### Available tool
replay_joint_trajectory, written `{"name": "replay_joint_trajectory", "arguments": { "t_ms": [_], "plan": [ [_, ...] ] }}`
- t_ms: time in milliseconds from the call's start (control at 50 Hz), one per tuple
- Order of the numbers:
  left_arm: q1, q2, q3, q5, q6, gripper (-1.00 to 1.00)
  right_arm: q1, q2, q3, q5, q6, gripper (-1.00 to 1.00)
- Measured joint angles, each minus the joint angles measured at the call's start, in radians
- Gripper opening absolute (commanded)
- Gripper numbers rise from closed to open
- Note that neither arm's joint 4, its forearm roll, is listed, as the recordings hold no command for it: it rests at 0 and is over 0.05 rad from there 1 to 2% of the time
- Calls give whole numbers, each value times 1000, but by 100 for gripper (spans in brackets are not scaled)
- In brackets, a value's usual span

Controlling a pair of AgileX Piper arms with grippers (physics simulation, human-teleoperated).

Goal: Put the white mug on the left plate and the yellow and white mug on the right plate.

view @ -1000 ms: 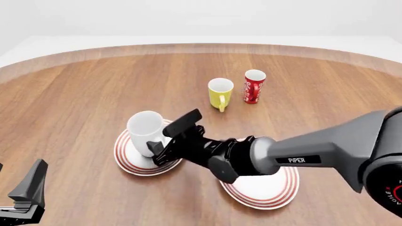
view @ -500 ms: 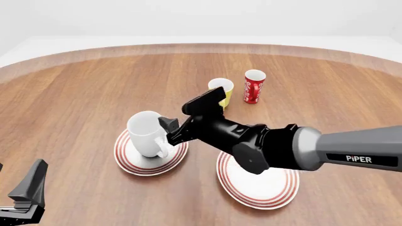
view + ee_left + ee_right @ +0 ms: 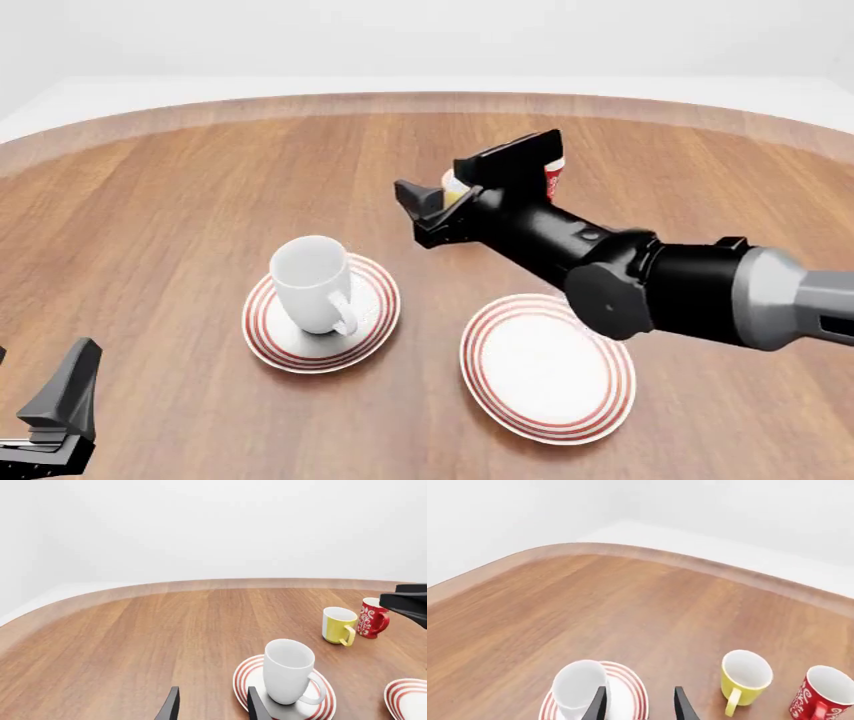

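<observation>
In the front view the right arm's dark body covers most of the yellow and white mug (image 3: 454, 186), leaving a sliver of rim, and part of the red cup (image 3: 553, 178) behind it. The right claw (image 3: 454, 195) hangs above the tabletop (image 3: 174, 190), fingers spread, pinching nothing. The left claw (image 3: 54, 415) is cut off at the frame's corner; its fingers stand apart and empty. The white mug (image 3: 312, 283) stands upright on the left plate (image 3: 267, 335). The right plate (image 3: 547, 368) holds nothing.
</observation>
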Motion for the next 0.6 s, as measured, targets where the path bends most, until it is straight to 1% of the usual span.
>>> {"name": "replay_joint_trajectory", "arguments": {
  "t_ms": [320,600],
  "plan": [
    [0,0,0,0,0,100,-73,-54,2,-1,-7,100],
    [0,0,0,0,0,100,-145,-57,-3,-9,1,100]
  ]
}}
